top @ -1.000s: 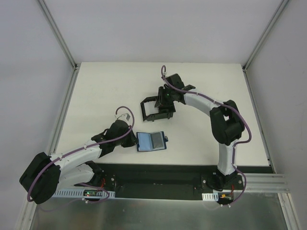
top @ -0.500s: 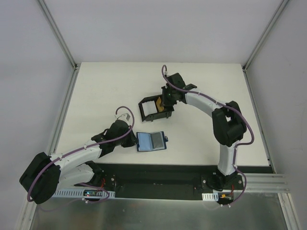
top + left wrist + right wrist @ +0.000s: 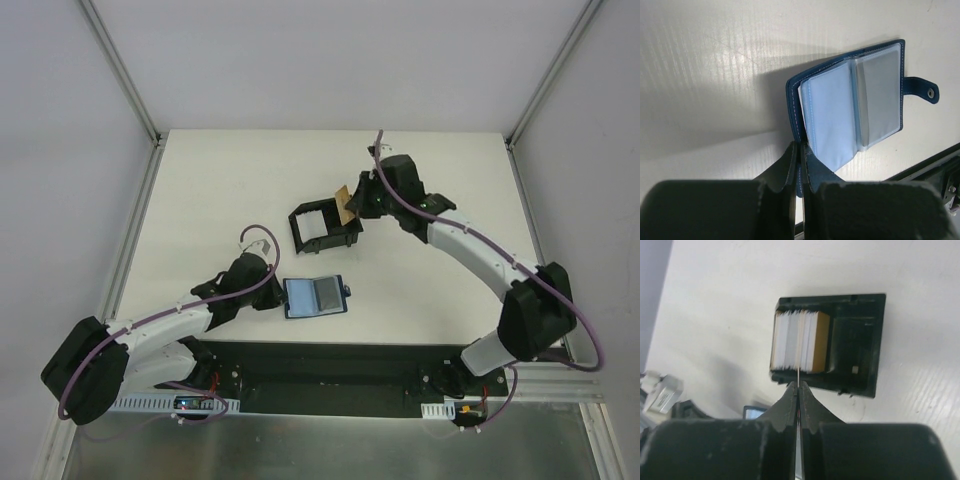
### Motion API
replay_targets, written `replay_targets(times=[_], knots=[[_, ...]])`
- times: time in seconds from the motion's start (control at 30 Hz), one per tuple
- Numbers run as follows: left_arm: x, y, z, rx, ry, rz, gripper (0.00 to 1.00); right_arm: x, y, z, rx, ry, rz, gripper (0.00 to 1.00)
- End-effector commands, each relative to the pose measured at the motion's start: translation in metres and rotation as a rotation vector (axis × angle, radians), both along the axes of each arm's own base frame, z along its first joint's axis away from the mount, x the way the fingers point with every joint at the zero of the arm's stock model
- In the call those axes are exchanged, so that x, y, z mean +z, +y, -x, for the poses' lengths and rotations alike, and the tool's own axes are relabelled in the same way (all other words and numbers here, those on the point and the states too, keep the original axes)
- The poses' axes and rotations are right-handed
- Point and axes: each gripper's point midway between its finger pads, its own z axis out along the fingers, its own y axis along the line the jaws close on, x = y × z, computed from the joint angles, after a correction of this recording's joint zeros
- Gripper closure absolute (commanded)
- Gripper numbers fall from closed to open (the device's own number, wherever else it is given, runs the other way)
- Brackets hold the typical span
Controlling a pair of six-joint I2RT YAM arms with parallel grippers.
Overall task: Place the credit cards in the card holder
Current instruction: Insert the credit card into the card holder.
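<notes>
The white table (image 3: pixel 200 200) in front of me carries two things directly on its surface: the dark blue card holder (image 3: pixel 317 296), spread open near my edge, and the black open-topped box (image 3: pixel 322 228), farther back toward the middle, apart from it.

The left arm lies low across the surface, reaching toward two o'clock, left gripper (image 3: pixel 279 294) pinched shut. The right arm stretches toward eleven o'clock, right gripper (image 3: pixel 352 206) likewise closed.
</notes>
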Motion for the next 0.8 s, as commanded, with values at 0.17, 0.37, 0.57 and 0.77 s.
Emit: replay_targets(times=[0.17,0.37,0.57,0.77], knots=[[-0.014,0.004,-0.001,0.057,0.043,-0.004,1.00,-0.026,0.048,0.103,0.077,0.124,-0.287,1.00],[-0.020,0.005,0.000,0.074,0.077,-0.005,1.00,-0.071,0.057,0.146,0.059,0.195,-0.287,1.00],[-0.027,0.005,0.004,0.088,0.112,-0.010,1.00,-0.111,0.049,0.158,0.020,0.260,-0.293,1.00],[-0.031,0.005,0.006,0.100,0.135,-0.010,1.00,-0.131,0.048,0.164,0.002,0.294,-0.307,0.99]])
